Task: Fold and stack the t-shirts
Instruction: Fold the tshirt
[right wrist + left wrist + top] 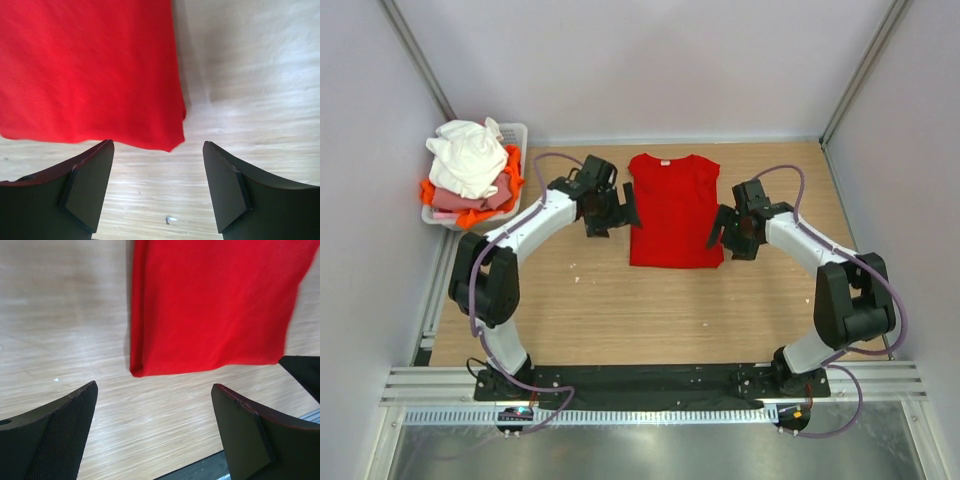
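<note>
L gripper (615, 216) has its jaws wide apart w/ nothing between them, just off the red t-shirt's (673, 210) left edge. R gripper (725, 232) is likewise spread & empty, just off the red t-shirt's right edge nr the hem. The shirt lies flat on the wood table (620, 310), collar away from the arm bases. Only the top view shows the basket (518, 131), well left of the shirt, heaped w/ a white tee (468, 158), pink tee (470, 198) & orange tee (472, 216). L wrist view shows the shirt's folded near-left corner ahead of the fingertips. R wrist view shows the near-right corner and a small white speck (170, 219).
</note>
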{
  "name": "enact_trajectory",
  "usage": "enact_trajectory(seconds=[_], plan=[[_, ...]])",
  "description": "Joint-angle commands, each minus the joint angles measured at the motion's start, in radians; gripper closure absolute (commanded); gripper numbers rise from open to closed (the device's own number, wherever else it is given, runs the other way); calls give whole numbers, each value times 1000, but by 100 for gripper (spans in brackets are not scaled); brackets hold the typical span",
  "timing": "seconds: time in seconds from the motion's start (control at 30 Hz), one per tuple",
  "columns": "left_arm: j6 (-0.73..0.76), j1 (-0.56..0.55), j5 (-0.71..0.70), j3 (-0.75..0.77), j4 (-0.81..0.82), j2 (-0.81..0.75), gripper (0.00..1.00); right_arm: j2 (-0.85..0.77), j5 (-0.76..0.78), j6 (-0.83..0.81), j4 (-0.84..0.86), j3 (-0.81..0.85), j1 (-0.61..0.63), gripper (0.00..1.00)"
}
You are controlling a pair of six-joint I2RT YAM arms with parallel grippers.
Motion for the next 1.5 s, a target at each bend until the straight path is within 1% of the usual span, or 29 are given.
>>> enact_trajectory(seconds=[0.0,0.1,0.23,0.33,0.37,0.43,0.47,0.53,0.57,0.6,0.67,0.73,0.77,0.8,0.83,0.87,0.97,1.0,1.1,1.17,1.23,1.27,1.3,1.33,1.37,1.47], plan=[[-60,-14,74,-145,189,-8,5,10,-107,23,116,-64,2,22],[-78,-17,86,-220,256,1,6,41,-112,26,156,-92,2,22],[-90,-19,95,-271,310,21,8,90,-106,31,193,-113,-1,23],[-97,-26,95,-298,334,32,11,119,-106,34,214,-130,0,29],[-100,-30,94,-320,350,33,11,120,-110,31,228,-136,0,37],[-107,-37,86,-346,365,29,12,125,-117,31,234,-154,0,43],[-121,-39,80,-364,394,21,14,123,-117,31,242,-161,-1,51],[-133,-42,81,-407,438,13,16,123,-112,28,247,-176,0,62],[-141,-43,83,-416,445,15,18,123,-112,28,250,-180,0,70],[-143,-46,83,-421,451,18,25,126,-112,26,251,-185,-1,73],[-140,-59,83,-423,459,27,29,133,-117,28,260,-194,0,75],[-143,-72,74,-426,466,42,40,140,-118,25,265,-199,0,78],[-144,-76,71,-427,471,48,45,145,-121,23,268,-200,-1,83],[-150,-80,72,-427,476,59,54,146,-120,22,271,-200,0,85],[-152,-86,74,-429,483,62,60,149,-121,20,271,-199,0,87],[-153,-91,74,-429,488,67,69,154,-123,20,273,-199,0,90],[-153,-106,72,-426,500,73,84,154,-127,17,271,-194,0,98],[-153,-111,74,-424,500,70,100,153,-130,15,271,-194,0,99],[-163,-114,88,-442,496,39,100,116,-121,14,248,-208,0,99],[-175,-115,81,-468,450,-20,100,72,-108,15,207,-225,0,99],[-183,-126,68,-496,395,-66,100,-25,-98,25,164,-268,0,99],[-187,-134,63,-525,378,-126,100,-59,-107,35,155,-285,0,99],[-192,-152,54,-541,362,-152,100,-93,-117,38,144,-317,5,99],[-198,-164,46,-551,330,-184,100,-166,-121,43,115,-329,11,99],[-210,-177,31,-574,313,-239,100,-200,-118,54,98,-343,29,99],[-238,-238,-13,-591,238,-330,100,-364,-109,97,37,-389,63,99]])
